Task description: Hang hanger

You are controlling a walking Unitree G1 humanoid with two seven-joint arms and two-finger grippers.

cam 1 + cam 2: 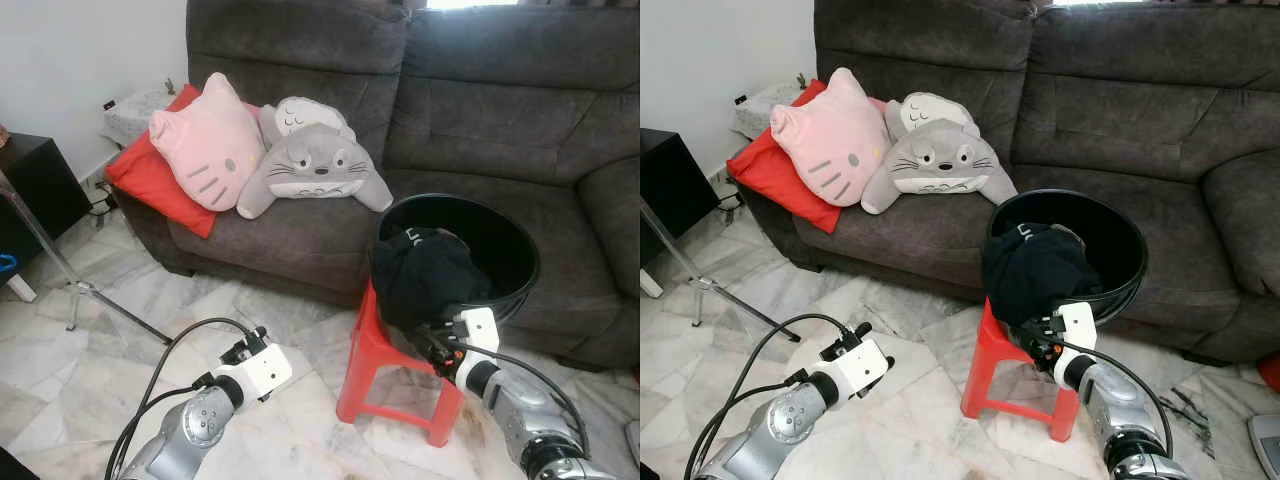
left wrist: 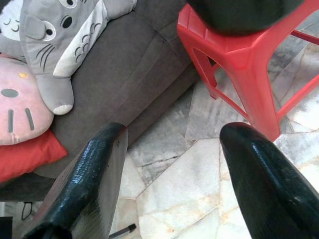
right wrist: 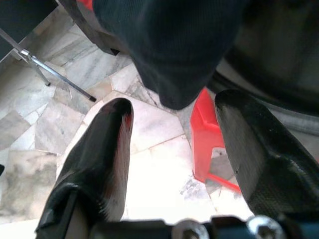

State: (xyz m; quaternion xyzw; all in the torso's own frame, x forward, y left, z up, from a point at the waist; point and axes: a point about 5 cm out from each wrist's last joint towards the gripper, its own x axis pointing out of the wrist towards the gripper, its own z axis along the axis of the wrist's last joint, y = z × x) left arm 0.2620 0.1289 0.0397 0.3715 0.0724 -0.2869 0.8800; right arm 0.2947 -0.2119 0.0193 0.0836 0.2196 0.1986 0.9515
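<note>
A black round basin (image 1: 525, 285) stands on a red plastic stool (image 1: 372, 362) in front of the sofa. A dark garment (image 1: 425, 275) lies in the basin and hangs over its near rim. My right gripper (image 3: 172, 102) is open just below and in front of the hanging cloth (image 3: 169, 45), its fingers on either side of the lowest fold without touching it. My left gripper (image 2: 172, 132) is open and empty, high over the floor to the left of the stool (image 2: 239, 55). I see no hanger.
A dark grey sofa (image 1: 300, 235) runs across the back with a pink cat cushion (image 1: 205, 145), a grey plush cushion (image 1: 315, 165) and a red cushion (image 1: 150, 180). A black cabinet (image 1: 35, 185) and a slanted metal stand leg (image 1: 75, 285) are at the left. The floor is marble tile.
</note>
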